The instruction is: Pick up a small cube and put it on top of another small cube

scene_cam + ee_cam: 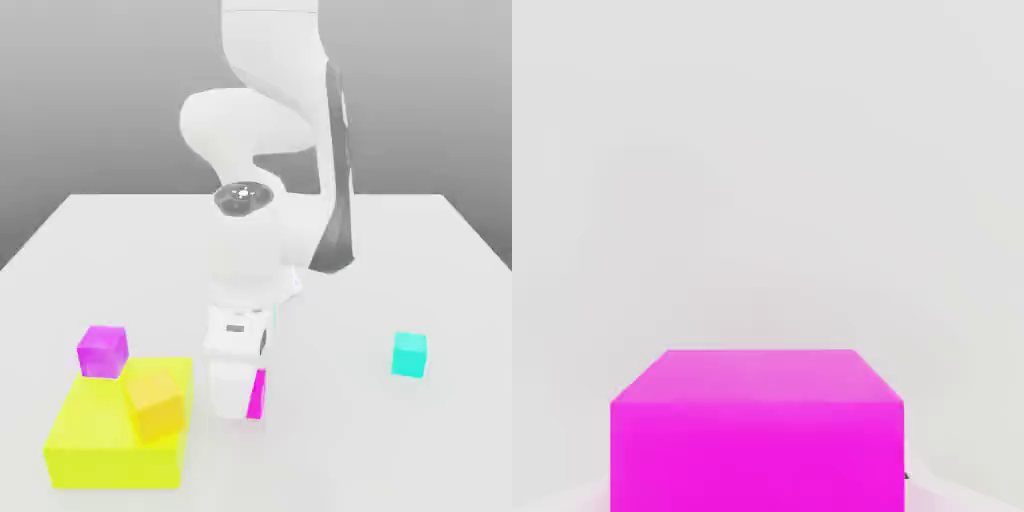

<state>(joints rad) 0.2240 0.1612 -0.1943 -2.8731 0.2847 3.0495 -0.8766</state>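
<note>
The small hot-pink cube (pixel 258 395) rests on the white table (pixel 400 260), just to the exterior view's right of the yellow block. My gripper (pixel 240 398) has come straight down on it and is shut on it; the white hand hides most of the cube, leaving one pink side showing. Seen from the hand, the same cube (pixel 757 430) looms large and close, its top and front faces plain and glossy. A more purple small cube (pixel 103 351) sits behind the yellow block's far left corner, well clear of the gripper.
A large yellow block (pixel 115 440) lies at the front left of the exterior view, with a tilted orange cube (pixel 155 403) on it close to the hand. A cyan cube (pixel 408 355) stands alone to the right.
</note>
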